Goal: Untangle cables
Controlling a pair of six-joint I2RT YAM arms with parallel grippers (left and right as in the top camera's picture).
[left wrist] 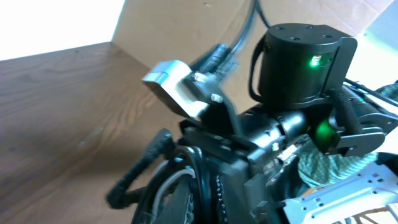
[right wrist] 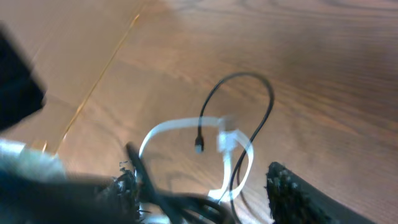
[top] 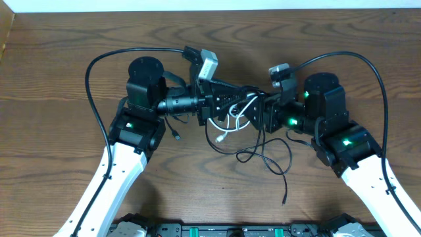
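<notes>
The cables hang in a tangle between my two grippers at the table's middle. The white cable point(top: 222, 137) loops between them. It also shows in the right wrist view point(right wrist: 163, 127) and the left wrist view point(left wrist: 179, 184). One black cable point(top: 266, 158) trails toward the front and ends in a plug. It arcs in the right wrist view point(right wrist: 261, 84). Another black cable point(top: 176, 133) hangs below the left wrist. My left gripper point(top: 223, 112) point(left wrist: 202, 199) is shut on the tangle, with black cord between its pads. My right gripper point(top: 253, 113) point(right wrist: 208, 199) is open, and cords cross between its fingers.
The thick black arm cables point(top: 99, 62) arch over the wooden table point(top: 59, 151) on both sides. The table's far edge meets a pale wall point(top: 210, 5). The two wrists nearly touch at the centre.
</notes>
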